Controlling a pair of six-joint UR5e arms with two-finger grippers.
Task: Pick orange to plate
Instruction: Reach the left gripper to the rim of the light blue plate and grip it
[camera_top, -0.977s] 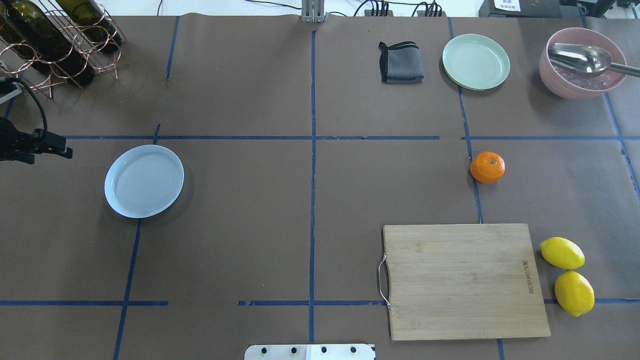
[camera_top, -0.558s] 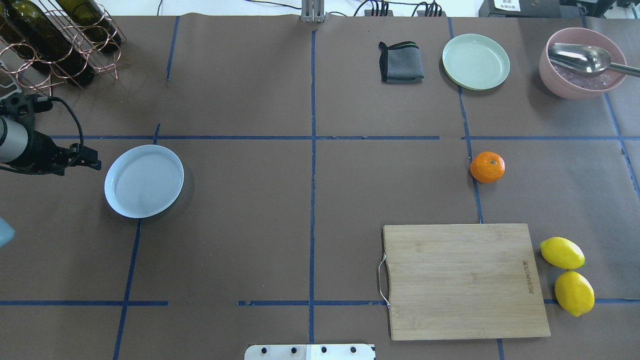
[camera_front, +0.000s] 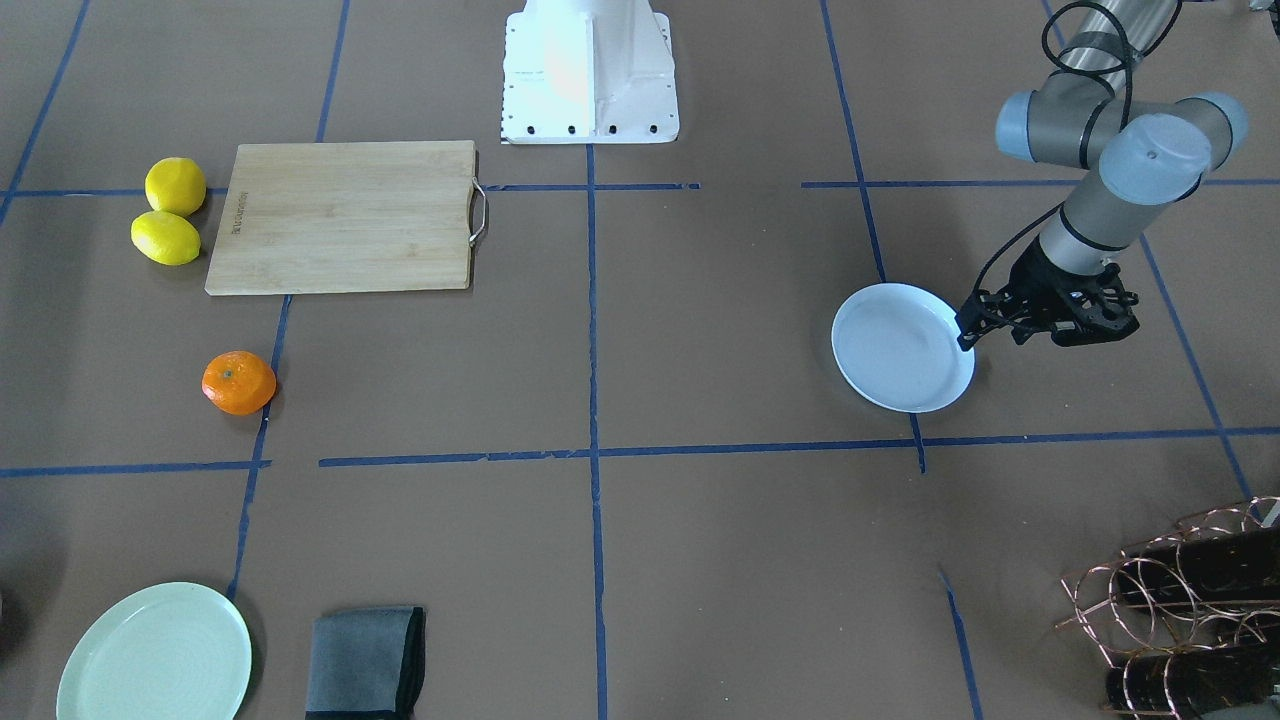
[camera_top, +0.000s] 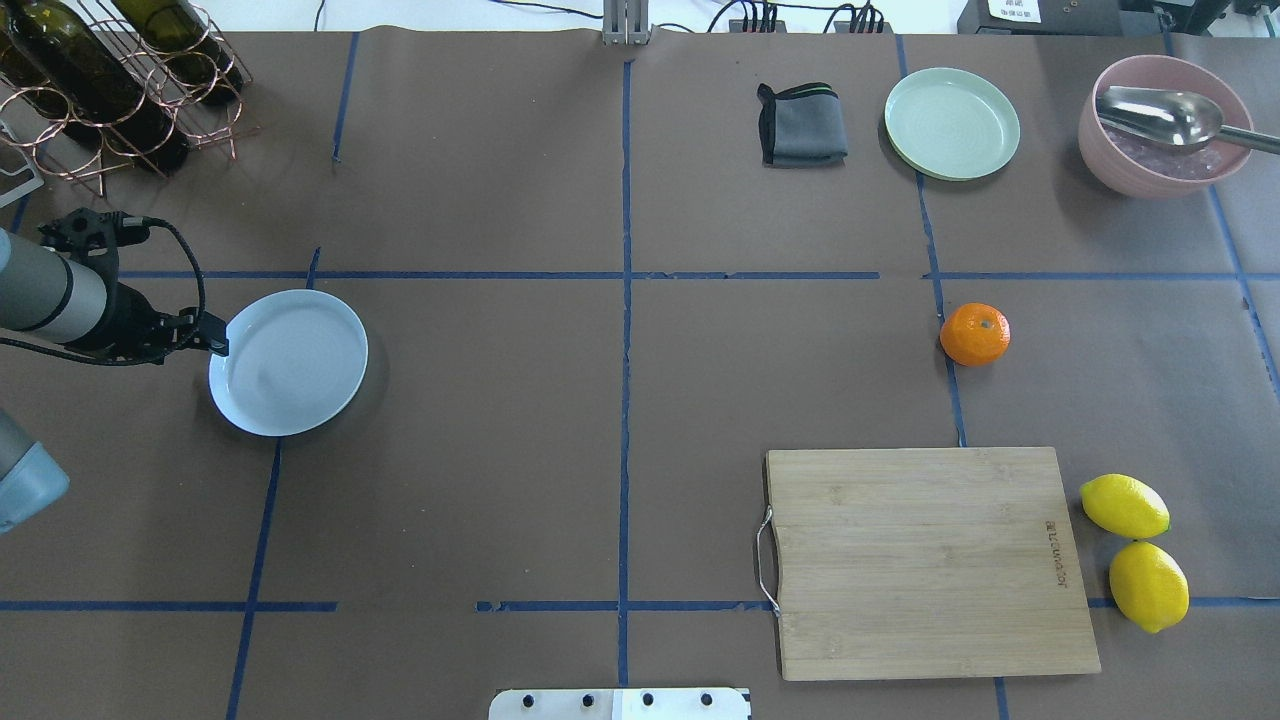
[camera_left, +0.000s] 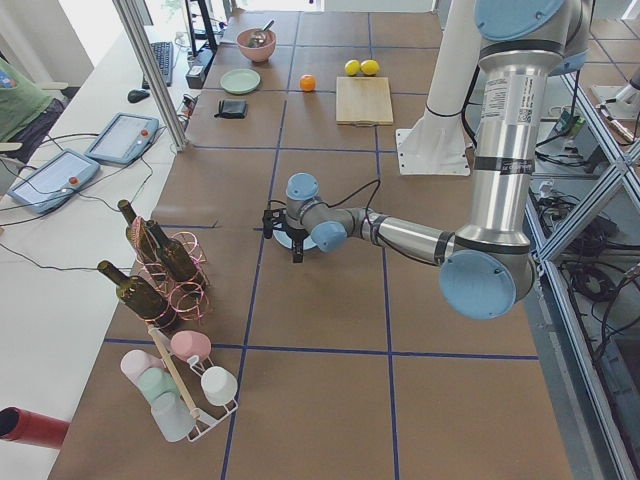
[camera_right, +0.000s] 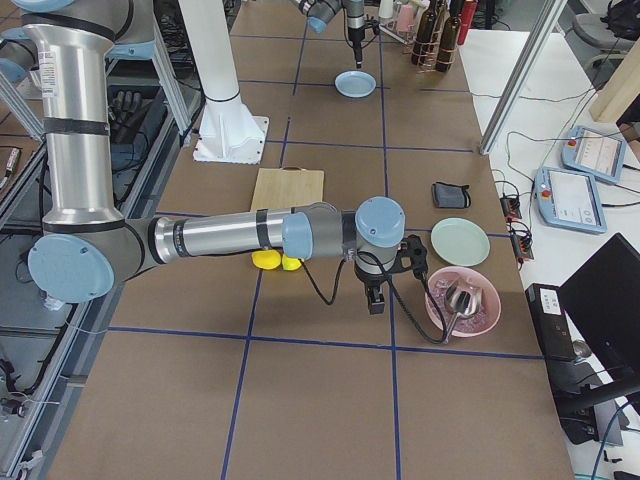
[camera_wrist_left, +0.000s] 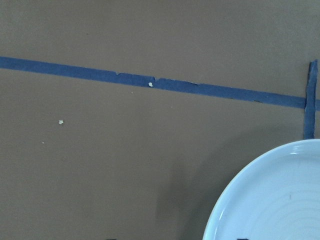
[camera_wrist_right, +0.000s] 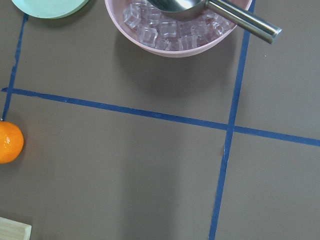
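Observation:
The orange (camera_top: 975, 334) (camera_front: 238, 382) lies on the brown table, right of centre in the overhead view, by a blue tape line. The pale bluish plate (camera_top: 288, 362) (camera_front: 900, 350) rests far away on the left side, with nothing on it. My left gripper (camera_top: 185, 340) (camera_front: 1010, 328) hangs open and pointing down at the plate's left rim, one finger over the rim. The left wrist view shows the plate (camera_wrist_left: 280, 200) at its lower right. My right gripper (camera_right: 377, 297) appears only in the exterior right view, and it is open. Its wrist view catches the orange (camera_wrist_right: 9, 142) at the left edge.
A wooden cutting board (camera_top: 930, 560) and two lemons (camera_top: 1124, 505) lie near the orange. At the back right are a pale green plate (camera_top: 952, 123), a grey cloth (camera_top: 803, 125) and a pink bowl (camera_top: 1165, 125) of ice with a scoop. A wine rack (camera_top: 110, 80) stands back left.
My left arm has come in from the left edge and moved right, bringing its gripper to the plate's left rim. The orange and the plate have not moved.

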